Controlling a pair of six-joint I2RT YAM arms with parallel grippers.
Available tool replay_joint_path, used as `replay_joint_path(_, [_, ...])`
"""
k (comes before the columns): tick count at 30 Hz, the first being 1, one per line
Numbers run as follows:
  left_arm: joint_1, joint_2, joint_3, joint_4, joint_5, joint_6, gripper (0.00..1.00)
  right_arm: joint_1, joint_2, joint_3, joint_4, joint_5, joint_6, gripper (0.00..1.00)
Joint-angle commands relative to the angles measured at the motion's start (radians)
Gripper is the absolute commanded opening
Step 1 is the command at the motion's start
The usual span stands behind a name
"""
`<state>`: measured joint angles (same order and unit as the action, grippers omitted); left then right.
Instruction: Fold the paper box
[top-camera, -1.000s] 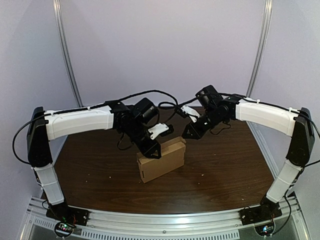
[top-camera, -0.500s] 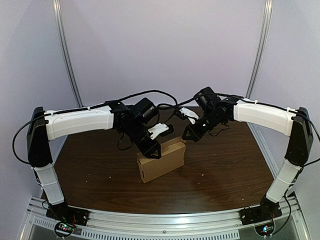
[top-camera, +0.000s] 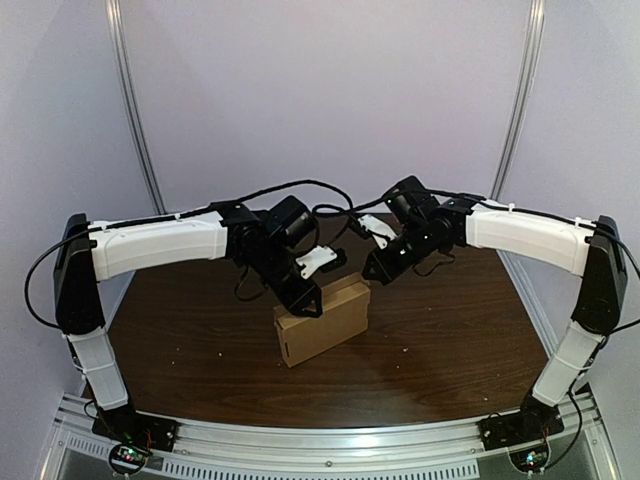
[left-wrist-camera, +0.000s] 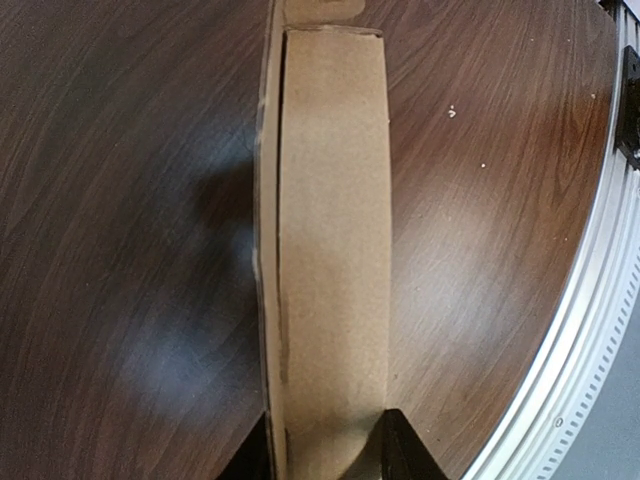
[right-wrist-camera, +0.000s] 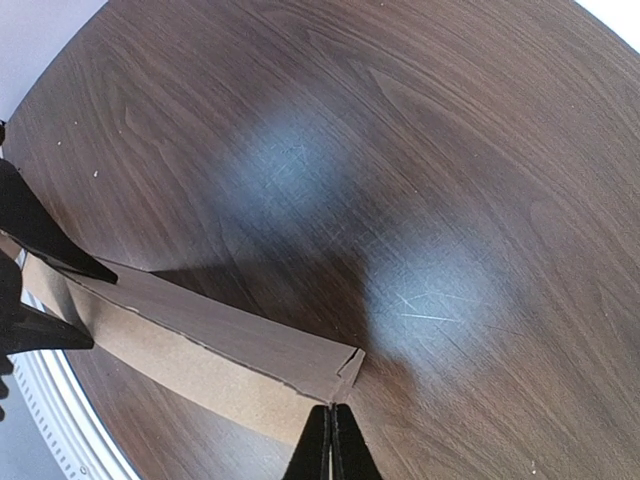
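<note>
The paper box (top-camera: 322, 322) is found mid-counter (top-camera: 450, 330), already raised into a block and clamped across its top by the left claw (top-camera: 305, 303), while the right claw (top-camera: 372, 271), pinched together empty, is positioned at its 1 o'clock corner, where end-flap closing is judged outstanding.

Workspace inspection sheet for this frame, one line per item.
Surface: dark wood table, glare patches, fine scratches seen.
Job's things: paper box mid-table, under the left arm.
Clutter: a few white specks.
Grippers: left gripper straddles the box's top, seemingly clamped; right gripper shut, tips at the box's end corner.
Cables: black cables loop above the wrists, off the table.
Surroundings: plain walls, frame poles, slotted rail.
</note>
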<state>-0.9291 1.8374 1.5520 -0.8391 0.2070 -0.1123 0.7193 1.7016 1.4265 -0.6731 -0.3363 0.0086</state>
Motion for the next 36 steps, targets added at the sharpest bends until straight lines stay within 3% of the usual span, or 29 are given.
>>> replay_joint_path(1, [0.004,0.025,-0.008,-0.002,-0.05,-0.028,0.25,0.026,-0.053,-0.052,0.051,0.007,0.077,0.0])
replay_joint_path(20, [0.014,0.031,-0.017,0.02,-0.075,-0.042,0.25,0.029,-0.104,-0.19,0.17,-0.01,0.135,0.0])
replay_joint_path(36, [0.027,0.031,-0.021,0.019,-0.114,-0.029,0.25,0.034,-0.136,-0.321,0.264,0.031,0.08,0.0])
